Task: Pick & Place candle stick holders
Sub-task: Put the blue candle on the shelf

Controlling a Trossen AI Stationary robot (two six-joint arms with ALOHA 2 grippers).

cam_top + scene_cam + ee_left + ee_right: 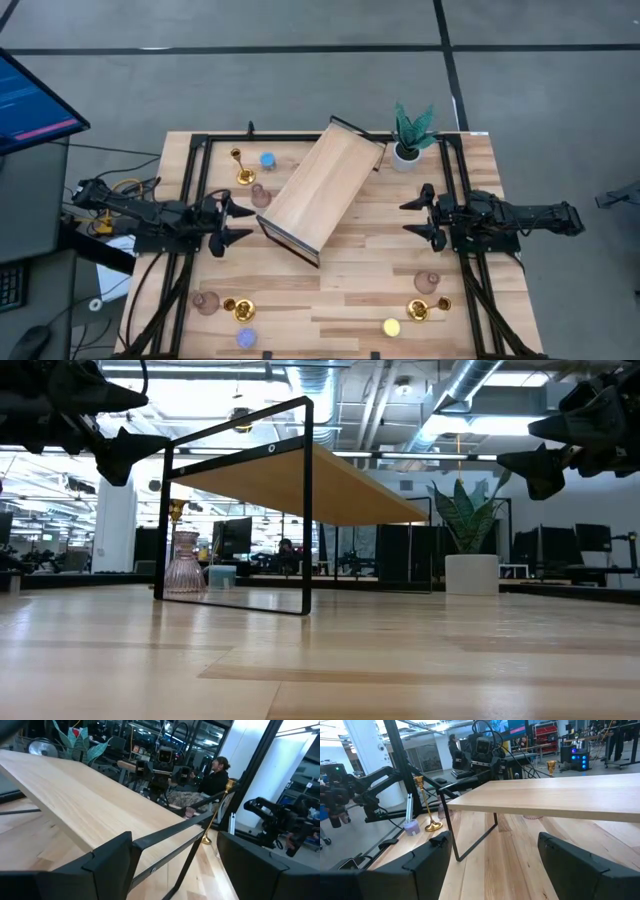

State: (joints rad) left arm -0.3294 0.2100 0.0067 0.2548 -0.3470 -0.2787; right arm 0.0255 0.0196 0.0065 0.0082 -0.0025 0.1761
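On the wooden desk (340, 290) a small wood-topped shelf with a black frame (322, 190) stands at a slant in the middle, and the candle stick holders lie in 3 groups around it. At the far left, beside the shelf, a tall gold stemmed holder (242, 167) stands near a little blue holder (268, 160) and a dusty-pink bulbous holder (261, 195); the level view shows the pink one under the shelf's edge. At the near left sit another pink holder (206, 302), a gold one (240, 307) and a violet one (245, 339). At the near right sit a pink holder (427, 283), a gold one (422, 310) and a yellow one (391, 327). A white-potted green plant (410, 135) stands at the far right corner. The left gripper (236, 224) hangs above the desk just left of the shelf, its fingers spread apart and holding nothing. The right gripper (416, 218) hangs to the shelf's right, likewise spread apart with nothing between its fingers. A seated person (216, 772) shows in the room beyond.
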